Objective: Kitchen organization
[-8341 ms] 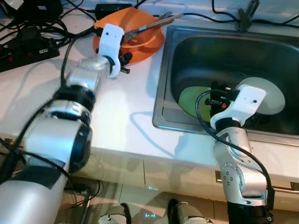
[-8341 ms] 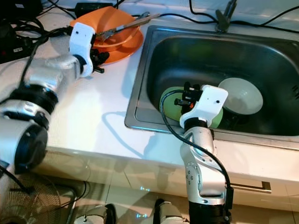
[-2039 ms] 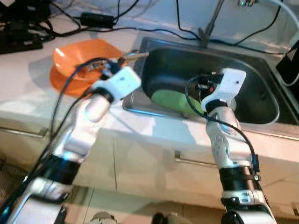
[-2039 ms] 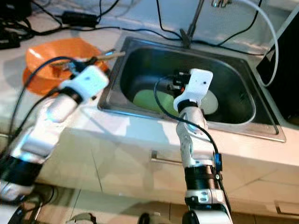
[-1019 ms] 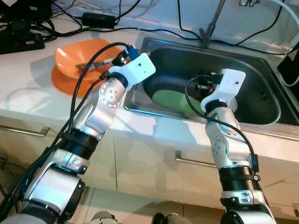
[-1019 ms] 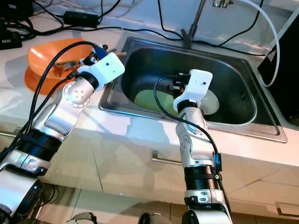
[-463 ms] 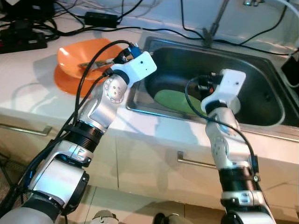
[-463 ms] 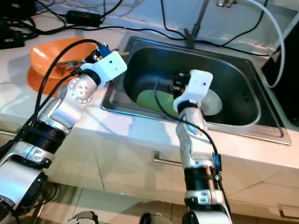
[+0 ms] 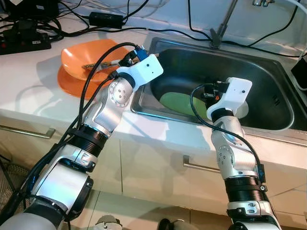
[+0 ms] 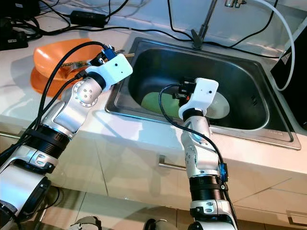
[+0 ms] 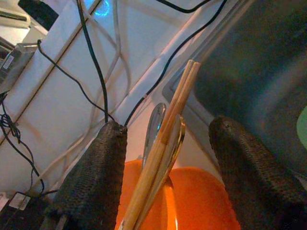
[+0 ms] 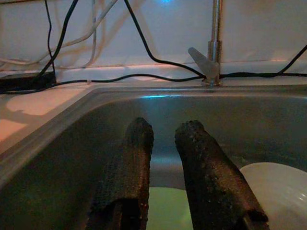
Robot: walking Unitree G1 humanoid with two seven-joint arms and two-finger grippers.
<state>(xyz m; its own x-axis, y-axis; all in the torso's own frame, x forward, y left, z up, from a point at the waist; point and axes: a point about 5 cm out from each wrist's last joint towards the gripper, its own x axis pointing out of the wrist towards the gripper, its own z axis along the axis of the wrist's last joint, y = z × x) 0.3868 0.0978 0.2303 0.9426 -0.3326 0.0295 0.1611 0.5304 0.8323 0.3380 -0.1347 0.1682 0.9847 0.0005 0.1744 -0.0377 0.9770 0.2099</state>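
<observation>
Left pincer (image 11: 165,143) gapes wide around wooden chopsticks (image 11: 163,139) and a metal spoon (image 11: 154,125), neither touching; the orange bowl (image 9: 86,55) lies just below. Right pincer (image 12: 160,165), fingers slightly parted, hangs inside the sink (image 10: 240,72), above the green plate (image 10: 156,101), white bowl (image 12: 278,191) beside.

white counter (image 9: 43,103) — orange plate (image 9: 72,86), cables (image 9: 72,14)

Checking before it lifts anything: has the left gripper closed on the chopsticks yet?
No, the left gripper is open, its fingers standing apart on either side of the chopsticks.
</observation>
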